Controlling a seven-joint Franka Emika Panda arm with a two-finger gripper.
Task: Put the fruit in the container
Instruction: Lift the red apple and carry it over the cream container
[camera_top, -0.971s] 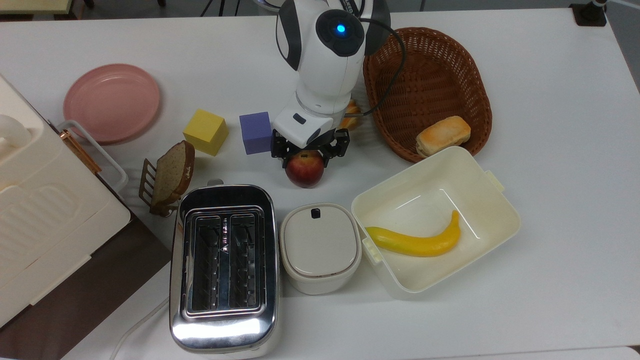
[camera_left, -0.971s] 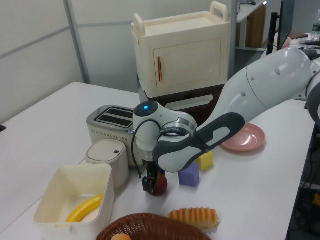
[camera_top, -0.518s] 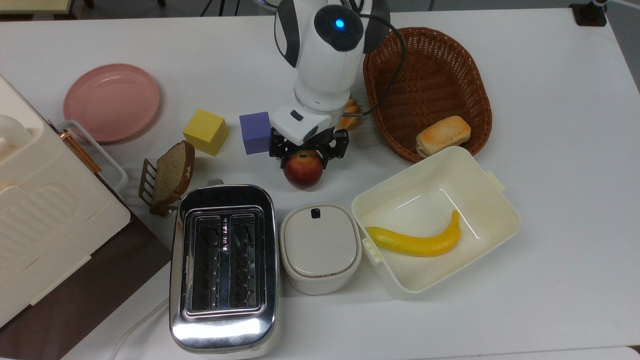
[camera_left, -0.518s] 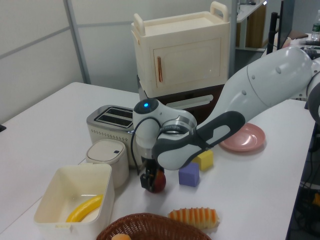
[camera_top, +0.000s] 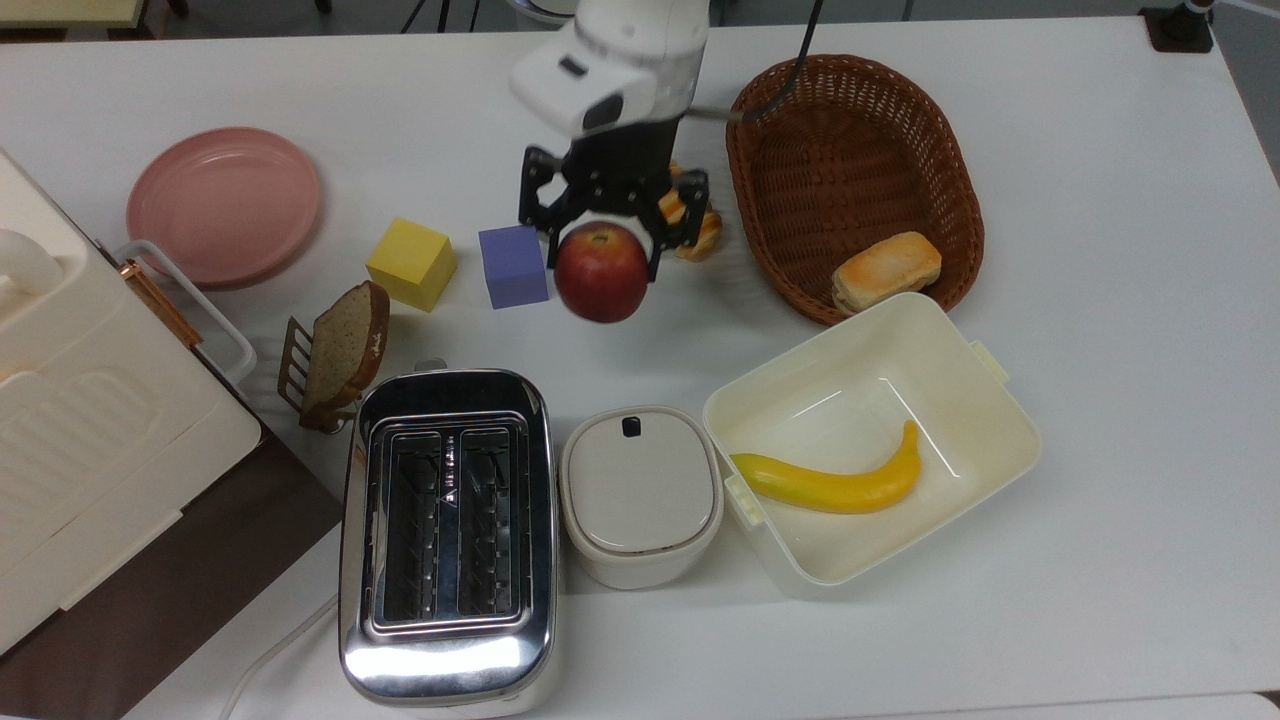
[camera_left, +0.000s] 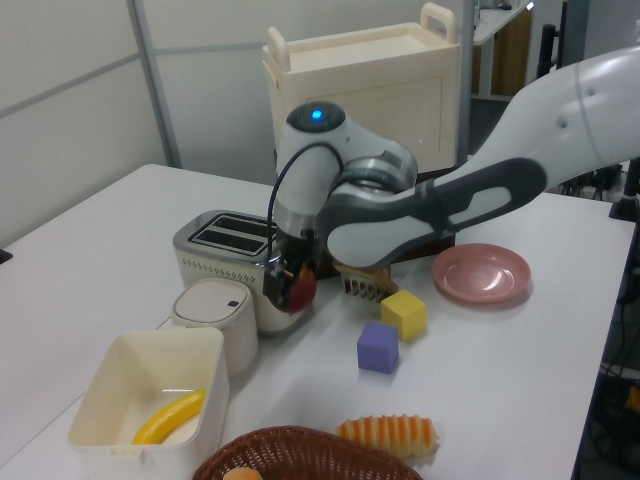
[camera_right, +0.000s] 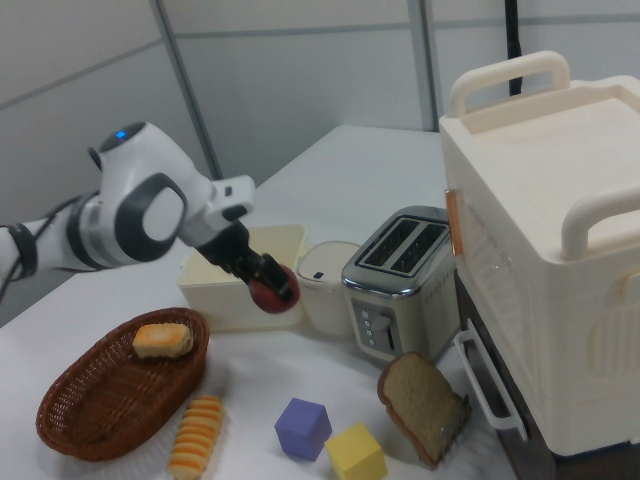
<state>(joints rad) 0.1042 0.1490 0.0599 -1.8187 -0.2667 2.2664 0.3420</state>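
The fruit, a red apple (camera_top: 601, 272) with yellowish patches, hangs in the air above the table, with my gripper (camera_top: 600, 252) shut on it from above. In the left view the apple (camera_left: 298, 288) hangs in front of the toaster; in the right view the apple (camera_right: 272, 290) is near the container's wall. The container (camera_top: 1010, 420), a cream-white squarish box, stands toward the top view's lower right of the apple and holds a yellow banana (camera_top: 835, 485). In the left view the container (camera_left: 215, 400) sits low at the left.
A wicker basket (camera_top: 850, 170) holding a bread roll (camera_top: 886, 268) stands behind the container. A lidded white pot (camera_top: 640, 495) and a toaster (camera_top: 447, 540) sit beside the container. Purple cube (camera_top: 512, 265), yellow cube (camera_top: 411, 263), striped pastry (camera_top: 700, 228), bread slice (camera_top: 345, 345) and pink plate (camera_top: 223, 204) lie around.
The apple was resting on the table with the gripper around it; now the gripper has risen and carries the apple well above the table.
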